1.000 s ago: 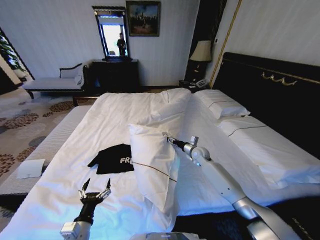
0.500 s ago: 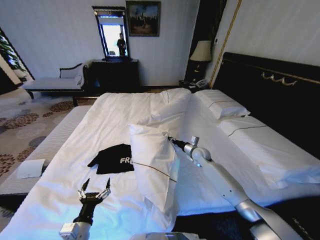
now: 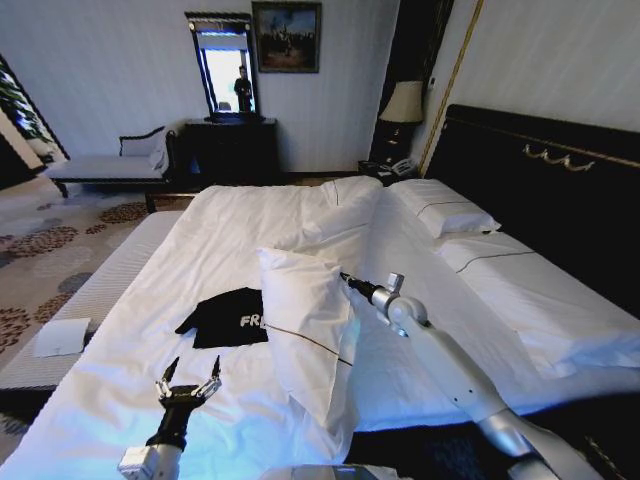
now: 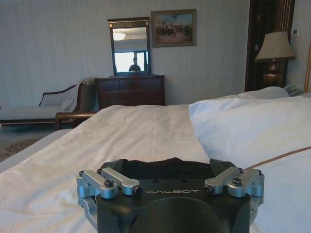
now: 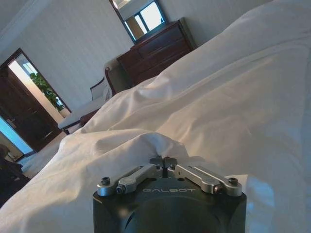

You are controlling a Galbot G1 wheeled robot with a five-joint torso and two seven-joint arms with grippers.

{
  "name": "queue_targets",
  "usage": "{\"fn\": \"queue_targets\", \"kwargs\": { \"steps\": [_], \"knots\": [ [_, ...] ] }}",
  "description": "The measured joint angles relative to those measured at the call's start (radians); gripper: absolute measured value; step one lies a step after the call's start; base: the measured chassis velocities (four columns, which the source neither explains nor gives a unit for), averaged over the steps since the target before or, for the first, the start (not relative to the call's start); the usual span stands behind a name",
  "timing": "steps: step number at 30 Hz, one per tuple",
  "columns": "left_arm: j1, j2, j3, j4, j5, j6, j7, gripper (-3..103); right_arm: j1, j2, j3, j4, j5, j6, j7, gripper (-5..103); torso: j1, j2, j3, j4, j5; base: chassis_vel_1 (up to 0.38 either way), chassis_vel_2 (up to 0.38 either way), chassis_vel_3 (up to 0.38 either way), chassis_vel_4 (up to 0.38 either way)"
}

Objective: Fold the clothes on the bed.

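Head view: black T-shirt (image 3: 226, 318) lies flat; right tool (image 3: 345, 279) pinches pillow (image 3: 305, 330), left tool (image 3: 187, 385) spread.

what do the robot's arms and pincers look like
Both arms are silver-grey tubes with rounded joints. The right arm ends in a dark narrow wrist. Each pincer, left pincer and right pincer, has a black housing printed "GALBOT" in pale letters, with silver metal finger links fastened by black screws. The left fingers look thin and dark.
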Motion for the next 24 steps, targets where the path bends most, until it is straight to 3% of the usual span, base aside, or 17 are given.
{"fn": "queue_targets", "kwargs": {
  "steps": [12,24],
  "knots": [
    [-0.019,0.01,0.014,0.002,-0.009,0.001,-0.001,100,-0.235,-0.082,0.257,0.271,-0.013,-0.022,0.038,0,0.0,0.0,0.0,0.0,-0.0001,0.0,0.0,0.0,0.0],
    [-0.033,0.036,0.001,0.011,-0.052,-0.001,0.0,100,-0.559,-0.096,0.663,0.501,-0.047,-0.084,0.103,0,0.0,0.0,0.0,0.0,-0.0002,0.0,0.0,0.0,0.0]
  ]
}}
